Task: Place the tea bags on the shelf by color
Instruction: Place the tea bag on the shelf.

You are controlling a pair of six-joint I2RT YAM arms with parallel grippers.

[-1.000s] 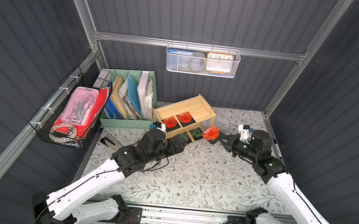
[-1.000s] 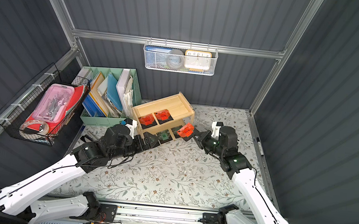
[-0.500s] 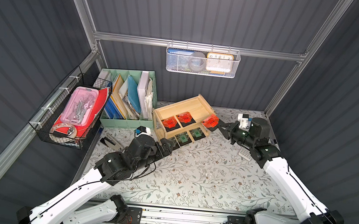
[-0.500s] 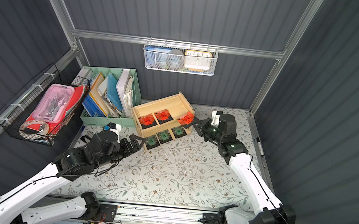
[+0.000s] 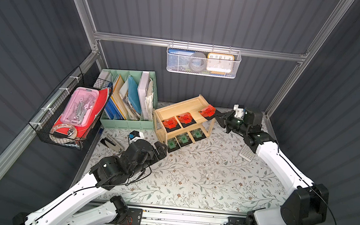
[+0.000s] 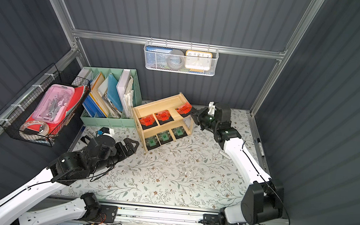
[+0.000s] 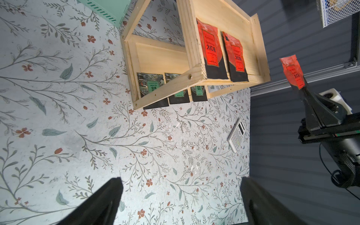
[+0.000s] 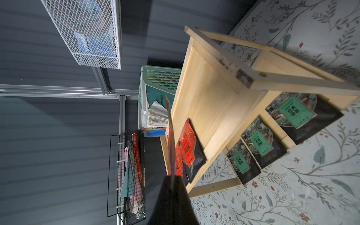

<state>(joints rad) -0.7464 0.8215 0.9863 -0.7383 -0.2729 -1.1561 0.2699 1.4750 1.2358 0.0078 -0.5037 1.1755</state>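
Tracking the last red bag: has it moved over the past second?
Yes. The red bag in the right tool has gone from by the shelf's front foot up to the end of its top board.

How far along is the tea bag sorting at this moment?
Done: three green tea bags sit on the shelf lower board, two orange-red tea bags on top. In hand: the right gripper holds the third orange-red bag at the top board's end. Remaining: set it down. The left gripper is open, empty.
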